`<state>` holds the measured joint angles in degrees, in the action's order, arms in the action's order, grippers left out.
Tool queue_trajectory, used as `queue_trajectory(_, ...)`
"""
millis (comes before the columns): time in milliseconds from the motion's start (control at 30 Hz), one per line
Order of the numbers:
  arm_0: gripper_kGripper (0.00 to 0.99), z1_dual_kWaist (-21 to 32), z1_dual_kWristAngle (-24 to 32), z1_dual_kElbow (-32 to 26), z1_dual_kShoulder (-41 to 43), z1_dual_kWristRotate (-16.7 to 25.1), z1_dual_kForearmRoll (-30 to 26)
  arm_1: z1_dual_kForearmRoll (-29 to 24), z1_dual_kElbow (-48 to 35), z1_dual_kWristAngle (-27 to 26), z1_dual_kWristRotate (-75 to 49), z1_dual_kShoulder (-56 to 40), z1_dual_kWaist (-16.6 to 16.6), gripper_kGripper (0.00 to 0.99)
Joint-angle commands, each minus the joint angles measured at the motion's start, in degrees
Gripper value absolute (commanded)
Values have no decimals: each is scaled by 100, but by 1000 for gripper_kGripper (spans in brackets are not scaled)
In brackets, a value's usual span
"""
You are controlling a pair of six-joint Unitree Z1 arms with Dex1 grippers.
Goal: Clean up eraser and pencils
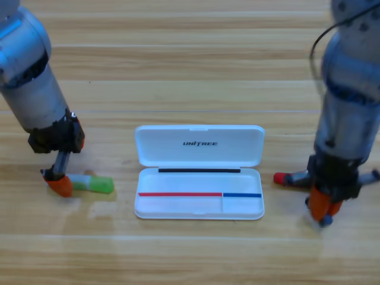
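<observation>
The translucent green pencil (pixel 98 184) lies on the table left of the white case (pixel 199 155), its white end pointing left. My left gripper (pixel 59 185) points down at that white end and touches it. The black pencil with the red cap (pixel 289 178) lies right of the case, its middle hidden behind my right gripper (pixel 324 208). That gripper points down just in front of this pencil. A small dark bluish block, the eraser (pixel 323 221), shows at its tips.
The white case lies open in the middle, lid folded back towards the far side and shallow tray (pixel 178 205) towards the front. The grey arms come down along the left and right sides of the picture.
</observation>
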<state>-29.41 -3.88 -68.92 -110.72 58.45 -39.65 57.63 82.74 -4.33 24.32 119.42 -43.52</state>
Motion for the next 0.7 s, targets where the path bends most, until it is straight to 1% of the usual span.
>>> queue_trajectory(33,982,111,72,256,-265,-62,265,539,305,248,-2160,-1211,-104,0)
queue_trajectory(133,966,111,89,353,-265,-62,379,987,656,187,-3505,-1114,-139,0)
queue_trajectory(200,954,111,98,432,-265,-62,467,1356,955,64,-4287,-868,-209,0)
queue_trajectory(267,931,111,107,502,-265,-62,563,1558,1104,-165,-4955,-657,-306,0)
queue_trajectory(300,930,111,107,546,-265,-62,616,1567,1104,-244,-5280,-569,-332,0)
queue_trajectory(400,925,111,107,617,-283,-62,669,1567,1245,-244,-5746,-244,-464,0)
queue_trajectory(500,899,111,116,661,-301,-62,695,1567,1377,-183,-6212,28,-605,0)
queue_trajectory(600,884,111,116,678,-336,-53,730,1567,1579,-59,-6396,301,-763,0)
queue_trajectory(700,816,111,107,678,-353,-35,739,1585,1887,125,-6414,573,-930,0)
